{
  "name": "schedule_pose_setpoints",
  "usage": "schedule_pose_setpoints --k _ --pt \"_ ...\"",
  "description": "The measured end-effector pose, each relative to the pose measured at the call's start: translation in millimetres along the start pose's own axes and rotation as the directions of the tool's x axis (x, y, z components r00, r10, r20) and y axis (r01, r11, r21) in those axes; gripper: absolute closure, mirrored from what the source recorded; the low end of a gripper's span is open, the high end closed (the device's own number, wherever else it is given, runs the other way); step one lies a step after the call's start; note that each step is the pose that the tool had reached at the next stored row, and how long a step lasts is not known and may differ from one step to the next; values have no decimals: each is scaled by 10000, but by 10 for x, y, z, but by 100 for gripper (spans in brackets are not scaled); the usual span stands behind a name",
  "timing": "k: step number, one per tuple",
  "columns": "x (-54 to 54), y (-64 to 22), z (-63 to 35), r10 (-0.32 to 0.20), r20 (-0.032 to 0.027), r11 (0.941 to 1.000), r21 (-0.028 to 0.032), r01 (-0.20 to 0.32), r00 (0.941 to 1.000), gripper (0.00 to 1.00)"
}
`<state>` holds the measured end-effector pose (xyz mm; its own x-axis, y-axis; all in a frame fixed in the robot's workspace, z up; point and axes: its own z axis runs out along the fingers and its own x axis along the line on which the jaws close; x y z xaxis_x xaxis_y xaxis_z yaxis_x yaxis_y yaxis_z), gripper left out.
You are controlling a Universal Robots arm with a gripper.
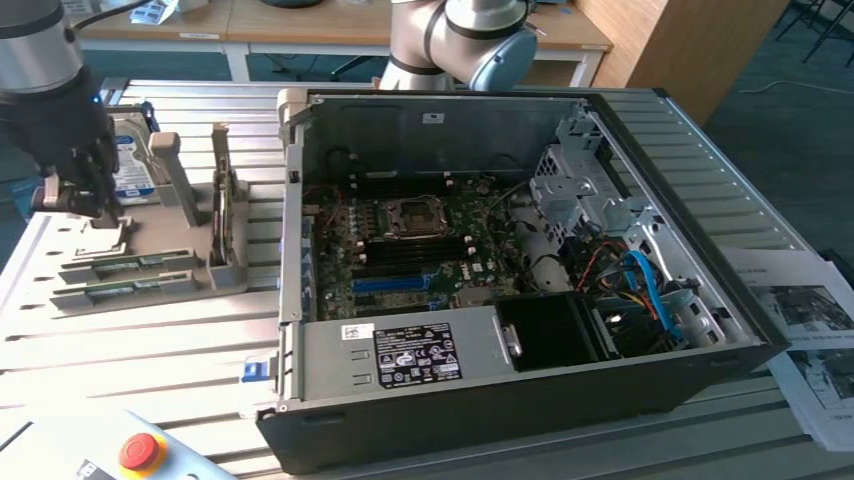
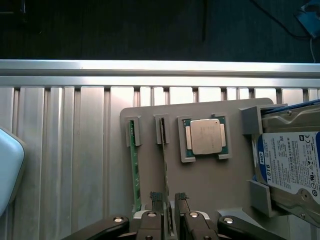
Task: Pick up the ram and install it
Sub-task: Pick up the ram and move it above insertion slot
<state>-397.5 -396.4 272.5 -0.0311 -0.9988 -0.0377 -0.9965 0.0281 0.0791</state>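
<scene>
Ram (image 2: 165, 160): on edge in a slot of the grey tray (image 2: 215, 185). Gripper (image 2: 169, 200): spread, straddling the ram over the tray, nothing pinched. Hazard, I reckon: off-centre closing tilts it, jamming the slot

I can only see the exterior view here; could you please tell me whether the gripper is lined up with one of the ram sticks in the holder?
Observer: Yes. In the wrist view the gripper straddles a ram stick, one finger on each side, jaws open.
Operator: Thank you. Which of the two sticks is it?
Observer: The one beside the CPU, which lies flat in its own pocket of the grey holder. The other ram stick lies on the far side from the CPU, outside the fingers.
</scene>
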Motion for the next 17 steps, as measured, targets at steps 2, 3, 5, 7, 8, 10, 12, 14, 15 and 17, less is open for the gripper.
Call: schedule_pose_setpoints --k 2,3,5,7,8,10,12,14,15,17 --pt "16 -1 1 -1 0 10000 0 1 10000 76" --pt "24 -1 1 -1 0 10000 0 1 10000 76" --pt "38 -2 3 -1 0 10000 0 1 10000 76" --pt "52 -2 6 0 1 10000 1 0 10000 76" --pt "59 -3 8 -1 1 10000 1 1 10000 76" --pt "71 -3 11 0 1 10000 1 0 10000 76" --pt "84 -4 15 -1 0 10000 1 1 10000 76" --pt "92 -5 19 -1 1 10000 1 1 10000 76" --pt "95 -5 22 0 1 10000 2 0 10000 76" --pt "101 -6 31 0 1 10000 1 0 10000 76"
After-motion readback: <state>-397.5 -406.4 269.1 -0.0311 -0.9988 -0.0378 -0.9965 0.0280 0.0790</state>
